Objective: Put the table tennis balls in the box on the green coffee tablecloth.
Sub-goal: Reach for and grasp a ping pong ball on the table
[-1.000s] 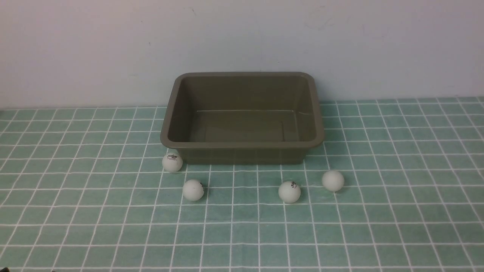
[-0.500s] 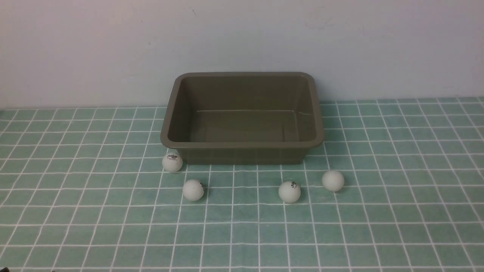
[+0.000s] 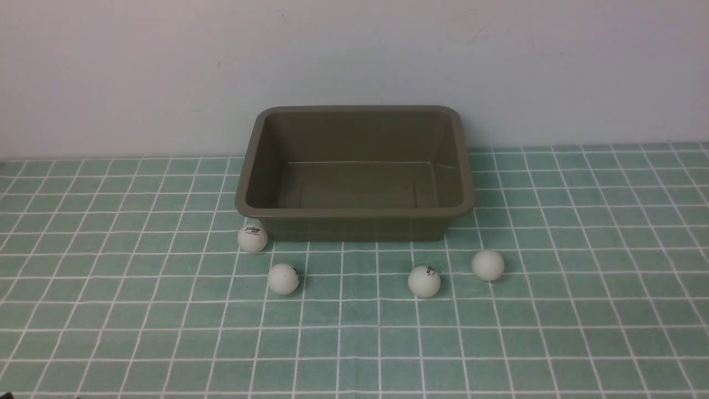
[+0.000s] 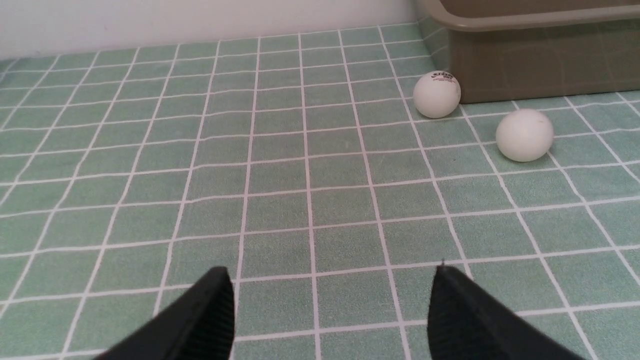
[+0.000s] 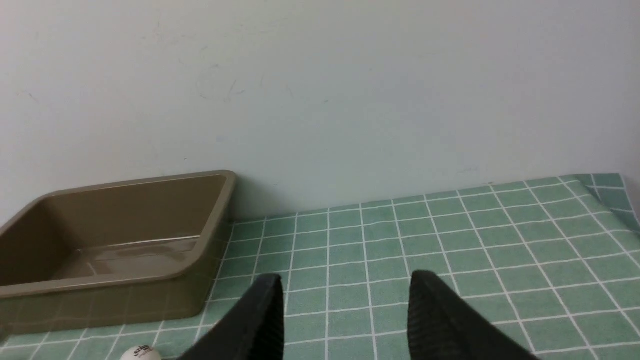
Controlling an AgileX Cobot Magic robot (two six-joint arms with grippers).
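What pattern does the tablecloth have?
Pale green tablecloth with a grid of thin white lines; clearest in the front view.

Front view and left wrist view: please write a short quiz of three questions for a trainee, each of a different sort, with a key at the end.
1. Count: how many table tennis balls lie on the green coffee tablecloth?
2. True or false: the box already holds one of the balls.
3. Choose one: the left gripper is
A. open, with nothing between its jaws
B. shut on a ball
C. shut on the rim of the box

Key
1. Four, all in front of the box.
2. False; the box is empty.
3. A
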